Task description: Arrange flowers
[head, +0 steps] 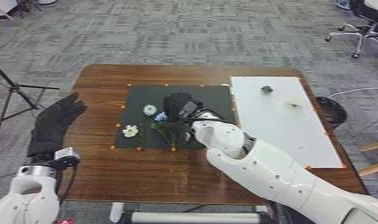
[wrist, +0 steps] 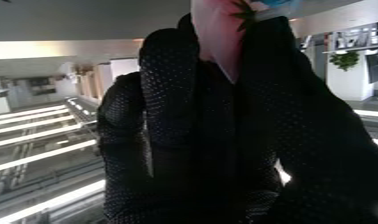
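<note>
My right hand (head: pixel 177 104) is over the upper middle of the dark mat (head: pixel 132 97). In the right wrist view, my right hand (wrist: pixel 181 105) pinches a pink flower piece (wrist: pixel 218 32) between thumb and fingers, with a green leaf (wrist: pixel 244 14) beside it. On the mat, left of that hand, lie a white flower (head: pixel 130 131), a pale blue flower (head: pixel 150 109) and a blue flower (head: pixel 161 117) with green stems below. My left hand (head: pixel 55 120) is over the table's left edge, its fingers straight and holding nothing.
A white sheet (head: pixel 283 130) covers the table's right side. On it are a small dark object (head: pixel 267 89) and a pale yellowish piece (head: pixel 294 101). A black bin (head: pixel 332 113) stands beyond the right edge, a tripod (head: pixel 16 86) left of the table.
</note>
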Motion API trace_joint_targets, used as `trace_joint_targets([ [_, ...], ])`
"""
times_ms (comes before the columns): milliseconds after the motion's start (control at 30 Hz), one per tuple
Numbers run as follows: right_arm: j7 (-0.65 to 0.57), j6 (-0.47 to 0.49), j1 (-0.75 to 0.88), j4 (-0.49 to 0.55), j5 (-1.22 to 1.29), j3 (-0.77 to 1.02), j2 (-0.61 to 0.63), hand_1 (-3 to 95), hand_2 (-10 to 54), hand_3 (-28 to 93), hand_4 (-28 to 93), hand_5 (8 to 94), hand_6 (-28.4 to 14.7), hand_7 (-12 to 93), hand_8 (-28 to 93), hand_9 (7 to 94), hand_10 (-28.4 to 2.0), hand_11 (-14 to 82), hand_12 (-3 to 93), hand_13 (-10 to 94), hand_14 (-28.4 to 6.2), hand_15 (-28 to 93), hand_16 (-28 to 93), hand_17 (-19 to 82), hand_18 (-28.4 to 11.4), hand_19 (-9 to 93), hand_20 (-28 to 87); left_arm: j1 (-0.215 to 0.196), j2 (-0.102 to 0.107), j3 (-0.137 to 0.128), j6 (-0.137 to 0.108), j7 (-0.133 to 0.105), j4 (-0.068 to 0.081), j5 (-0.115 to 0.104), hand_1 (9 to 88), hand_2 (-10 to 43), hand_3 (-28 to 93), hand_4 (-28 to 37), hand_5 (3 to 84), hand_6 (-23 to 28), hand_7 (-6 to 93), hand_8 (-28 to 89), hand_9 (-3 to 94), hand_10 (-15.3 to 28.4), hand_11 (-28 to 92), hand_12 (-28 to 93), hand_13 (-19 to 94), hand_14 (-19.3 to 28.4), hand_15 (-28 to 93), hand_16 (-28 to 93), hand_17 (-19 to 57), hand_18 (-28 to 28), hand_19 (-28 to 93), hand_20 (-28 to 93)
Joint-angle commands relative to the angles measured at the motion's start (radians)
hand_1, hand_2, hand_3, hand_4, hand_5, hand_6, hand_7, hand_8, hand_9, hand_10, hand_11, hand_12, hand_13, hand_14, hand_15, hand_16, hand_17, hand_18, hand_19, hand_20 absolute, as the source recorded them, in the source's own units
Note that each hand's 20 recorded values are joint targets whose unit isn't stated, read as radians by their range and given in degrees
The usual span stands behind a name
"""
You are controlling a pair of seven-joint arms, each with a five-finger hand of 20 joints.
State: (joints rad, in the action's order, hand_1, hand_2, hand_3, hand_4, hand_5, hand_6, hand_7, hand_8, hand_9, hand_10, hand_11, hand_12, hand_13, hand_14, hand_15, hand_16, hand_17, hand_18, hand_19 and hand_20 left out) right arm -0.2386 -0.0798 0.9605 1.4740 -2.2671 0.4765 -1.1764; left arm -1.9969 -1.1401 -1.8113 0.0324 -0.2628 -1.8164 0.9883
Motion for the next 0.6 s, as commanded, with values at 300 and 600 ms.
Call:
trace_joint_targets([
  [300,-0.009,0.023,-0.028,0.011,-0.005,0.011,0.014,56.9,-9.5,60,-20,74.4,3.0,22,5,78.9,-10.4,8.4,28.6,69,-9.0,48,43,32,-20.7,70,59,0.001,-0.005,0.003,0.008,0.006,0.002,0.005,17.9,-2.4,72,-28.3,44.7,1.2,11.0,-7,44.8,13.0,17,13,35,17.4,17,3,1.8,13.5,9,17],
  [600,-0.017,0.051,-0.025,0.023,0.006,0.025,0.026,55.1,-9.5,60,-20,71.1,2.5,21,5,74.2,-11.5,14.5,21.6,68,-9.8,50,40,31,-20.9,70,59,-0.003,-0.005,-0.003,0.019,0.012,0.001,0.007,18.9,-3.1,72,-28.3,44.7,1.2,11.1,-7,44.7,13.0,17,13,35,17.4,17,3,1.8,13.5,9,17],
])
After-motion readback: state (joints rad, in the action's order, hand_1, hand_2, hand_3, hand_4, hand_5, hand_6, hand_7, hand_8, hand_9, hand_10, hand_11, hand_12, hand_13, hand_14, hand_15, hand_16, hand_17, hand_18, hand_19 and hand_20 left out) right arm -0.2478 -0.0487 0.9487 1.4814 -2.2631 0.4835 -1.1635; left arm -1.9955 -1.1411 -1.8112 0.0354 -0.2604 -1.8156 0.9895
